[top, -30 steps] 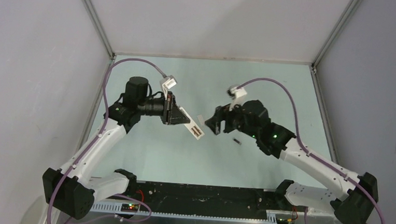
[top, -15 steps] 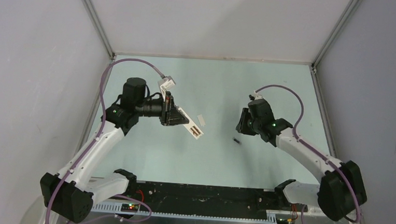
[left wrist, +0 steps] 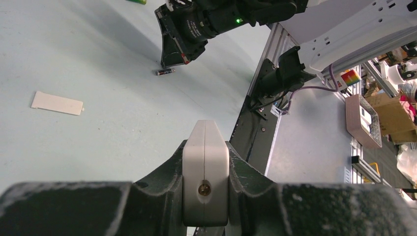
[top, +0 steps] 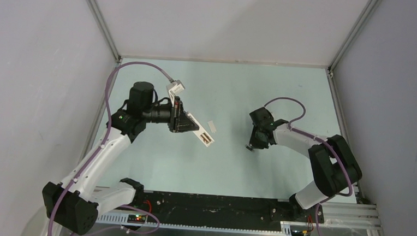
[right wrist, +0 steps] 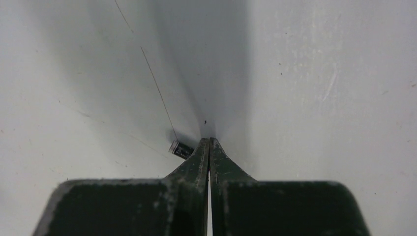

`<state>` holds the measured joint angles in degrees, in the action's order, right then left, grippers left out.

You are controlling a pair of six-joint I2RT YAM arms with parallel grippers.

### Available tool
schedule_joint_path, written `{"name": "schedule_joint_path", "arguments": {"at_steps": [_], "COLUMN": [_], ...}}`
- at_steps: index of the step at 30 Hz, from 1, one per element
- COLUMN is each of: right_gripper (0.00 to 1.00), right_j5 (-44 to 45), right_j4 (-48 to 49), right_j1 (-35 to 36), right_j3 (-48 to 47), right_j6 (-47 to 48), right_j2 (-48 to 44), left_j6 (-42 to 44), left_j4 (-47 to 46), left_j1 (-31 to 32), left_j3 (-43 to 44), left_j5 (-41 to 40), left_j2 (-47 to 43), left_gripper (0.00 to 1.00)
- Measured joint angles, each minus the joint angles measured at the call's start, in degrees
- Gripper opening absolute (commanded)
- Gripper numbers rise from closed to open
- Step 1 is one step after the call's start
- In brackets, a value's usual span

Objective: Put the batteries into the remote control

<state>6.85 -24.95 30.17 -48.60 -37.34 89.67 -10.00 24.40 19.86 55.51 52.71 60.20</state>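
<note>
One battery lies on the table at 9 o'clock of my right gripper. Its fingers are pressed together with nothing between them, possibly brushing the battery. Further toward 9 o'clock, my left gripper clamps the remote control.

battery on table, cover to its left

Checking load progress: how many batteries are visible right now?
1. One battery lies on the table just beside the shut right hand, not in its grip. A second may be hidden in the remote control that the left hand holds; cannot tell.
</note>
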Motion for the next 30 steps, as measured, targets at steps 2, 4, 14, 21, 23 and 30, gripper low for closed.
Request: {"name": "schedule_joint_path", "arguments": {"at_steps": [2,4,14,21,23,30], "right_gripper": [0.00,0.00,0.00,0.00,0.00,0.00], "right_j5": [0.22,0.26,-1.40,-5.20,-6.60,-10.32], "right_j4": [0.11,0.42,1.68,1.11,0.70,-0.59], "right_j1": [-0.04,-0.04,-0.02,-0.02,0.00,0.26], "right_j3": [-0.48,-1.27,-3.80,-3.82,-3.82,-3.82], "right_j6": [-0.31,-0.52,0.94,4.09,5.09,7.65], "right_j2": [0.81,1.70,4.42,4.39,4.39,4.42], "left_j6": [-0.02,-0.02,0.00,0.00,0.00,0.00], "left_j4": [0.00,-0.02,0.00,0.00,0.00,0.00], "left_j1": [0.00,0.00,0.00,0.00,0.00,0.00], "left_j3": [0.00,0.00,0.00,0.00,0.00,0.09], "left_j5": [0.00,0.00,-0.02,-0.02,-0.02,-0.02], "left_j2": [0.00,0.00,0.02,0.52,0.79,1.75], "left_gripper": [0.00,0.00,0.00,0.00,0.00,0.00]}}
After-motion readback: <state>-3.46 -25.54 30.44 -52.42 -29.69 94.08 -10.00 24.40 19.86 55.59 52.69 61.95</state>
